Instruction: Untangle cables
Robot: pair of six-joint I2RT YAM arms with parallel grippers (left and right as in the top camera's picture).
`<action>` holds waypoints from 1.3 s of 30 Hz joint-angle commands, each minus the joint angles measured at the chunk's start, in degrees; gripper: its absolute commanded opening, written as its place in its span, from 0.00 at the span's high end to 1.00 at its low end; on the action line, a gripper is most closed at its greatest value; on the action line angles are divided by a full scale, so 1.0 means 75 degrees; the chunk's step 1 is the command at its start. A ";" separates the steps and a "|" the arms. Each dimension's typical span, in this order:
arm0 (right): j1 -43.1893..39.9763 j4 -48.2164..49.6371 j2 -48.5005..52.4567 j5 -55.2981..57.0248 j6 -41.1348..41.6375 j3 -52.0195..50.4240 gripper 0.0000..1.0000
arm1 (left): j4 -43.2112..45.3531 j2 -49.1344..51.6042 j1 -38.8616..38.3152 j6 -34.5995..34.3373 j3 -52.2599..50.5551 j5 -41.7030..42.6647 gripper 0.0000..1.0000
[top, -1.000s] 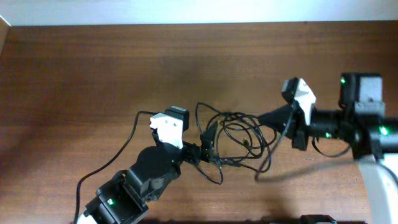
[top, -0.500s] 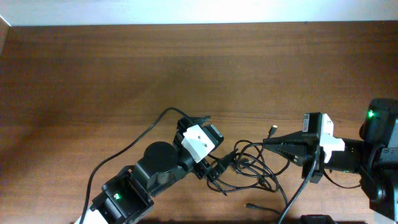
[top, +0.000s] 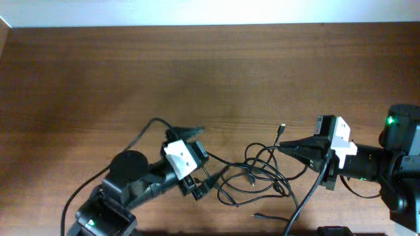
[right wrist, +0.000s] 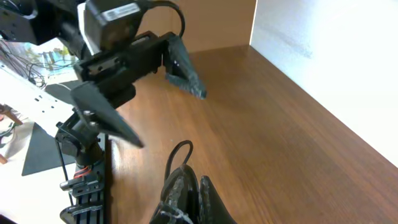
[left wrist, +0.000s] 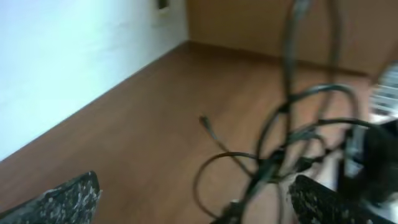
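Note:
The cables (top: 252,177) are thin black cords in a loose tangle hanging above the wooden table, between my two grippers. One plug end (top: 282,128) sticks up at the back and another (top: 259,215) hangs at the front. My left gripper (top: 209,157) is open wide at the tangle's left edge. In the left wrist view a blurred cord (left wrist: 267,168) runs between its spread fingers (left wrist: 196,186). My right gripper (top: 285,147) is shut on a cable at the tangle's right side. The right wrist view shows a small cable loop (right wrist: 177,152) sticking out of the closed fingers (right wrist: 193,183).
A thicker black cable (top: 141,134) runs from the left arm across the table. The right arm's base (top: 400,151) stands at the right edge. The table's front edge lies just below the tangle. The left gripper (right wrist: 143,81) shows open in the right wrist view.
My left arm has shifted slightly toward the front and its fingers have stayed spread wide. The right gripper has held its cable and shifted slightly. The tangle is still between the grippers.

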 commanded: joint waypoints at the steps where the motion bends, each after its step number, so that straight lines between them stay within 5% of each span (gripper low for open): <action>1: -0.0015 0.0020 -0.0058 -0.0667 -0.0085 0.0157 0.96 | -0.0711 0.0248 0.0242 0.1684 0.0050 0.2707 0.01; 5: -0.0012 0.0020 -0.0058 -0.1195 -0.0082 0.0157 0.96 | -0.0816 0.1139 0.0242 0.2914 0.0050 0.3821 0.01; 11: -0.0012 -0.0009 -0.0058 -0.1346 -0.0082 0.0157 0.96 | 0.0087 0.2116 0.0242 0.2911 0.0050 0.4634 0.01; 12: -0.0015 -0.0009 -0.0058 -0.1343 -0.0082 0.0157 0.96 | 0.0114 0.2113 0.0242 0.2911 0.0050 0.4642 0.16; 13: -0.0015 -0.0009 -0.0058 -0.1338 -0.0082 0.0157 0.96 | 0.0105 0.2113 0.0242 0.2908 0.0050 0.4674 0.60; 15: -0.0015 -0.0009 -0.0058 -0.1343 -0.0079 0.0157 0.96 | 0.0102 0.2113 0.0242 0.2908 0.0050 0.4846 1.00; 21: -0.0015 -0.0009 -0.0058 -0.1346 -0.0050 0.0157 0.96 | 0.0099 0.2116 0.0242 0.2672 0.0050 0.4648 1.00; 25: -0.0015 0.0038 -0.0058 -0.1341 0.0184 0.0157 0.96 | -0.0146 0.2122 0.0245 -0.1722 0.0050 -0.1032 1.00; 26: -0.0023 0.0128 -0.0058 -0.1236 0.0274 0.0157 0.96 | -0.0361 0.2122 0.0245 -0.2369 0.0050 -0.1684 1.00; 30: -0.0029 0.1201 -0.0058 0.1329 0.3127 0.0157 0.96 | -0.0726 0.2122 0.0242 -0.3867 0.0050 -0.1786 1.00; 33: -0.0029 0.1259 -0.0050 0.3354 0.4042 0.0157 0.96 | -0.0635 0.2119 0.0242 -0.3891 0.0050 -0.1119 1.00; 34: -0.0020 0.1256 -0.0052 0.3351 0.4039 0.0157 0.91 | -0.0577 0.2119 0.0242 -0.3687 0.0050 -0.0845 1.00; 35: -0.0020 0.1107 -0.0035 0.3354 0.3669 0.0154 0.59 | -0.0210 0.2119 0.0242 -0.2914 0.0050 0.0408 1.00; 37: -0.0020 0.0784 0.0149 0.3407 0.3500 0.0154 0.36 | 0.0632 0.2119 0.0242 -0.2168 0.0050 0.2087 1.00; 39: -0.0015 0.0423 0.0548 0.3375 0.3978 0.0154 0.12 | 0.1294 0.2122 0.0242 -0.2124 0.0050 0.2104 1.00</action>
